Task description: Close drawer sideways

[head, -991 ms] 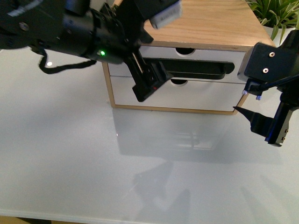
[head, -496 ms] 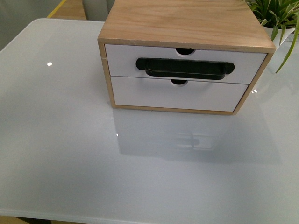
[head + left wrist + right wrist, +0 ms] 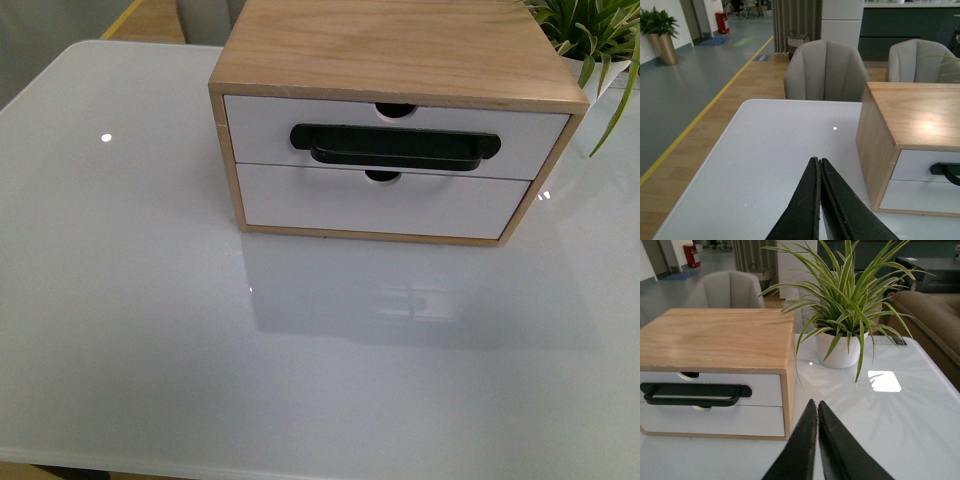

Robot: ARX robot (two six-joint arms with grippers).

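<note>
Checking the drawer (image 3: 395, 128) first: seated in the upper slot of the wooden cabinet (image 3: 400, 45), white front level with the cabinet's frame, no gap to spot down either side from the front view. Reads as shut, or as near as can be judged from here.

Spotting the black bar handle (image 3: 395, 146) across that front, just under the half-round notch (image 3: 397, 110), and the handleless lower drawer (image 3: 385, 205) directly beneath, equally flush. Nothing of either arm in the front view.

Finding the left tool (image 3: 818, 161) clenched and empty, hanging over the white worktop (image 3: 765, 150) off the cabinet's left side, well apart from it. Same for the right tool (image 3: 815, 403): pinched together on nothing, off the cabinet's right front corner, with the potted spider plant (image 3: 845, 305) beside the cabinet's right wall.

Judging the job done or all but done. To finish well:
- Confirm the seam from both wrist views before moving in.
- On spotting any lip, press with clenched fingertips flat on the white panel beside the handle, straight toward the cabinet's back.
- Go slow and square, so as not to skid the cabinet across the glossy worktop.
- Worth bracing the cabinet's rear with the other tool.
- Steer clear of the plant's leaves by the cabinet's right wall.
</note>
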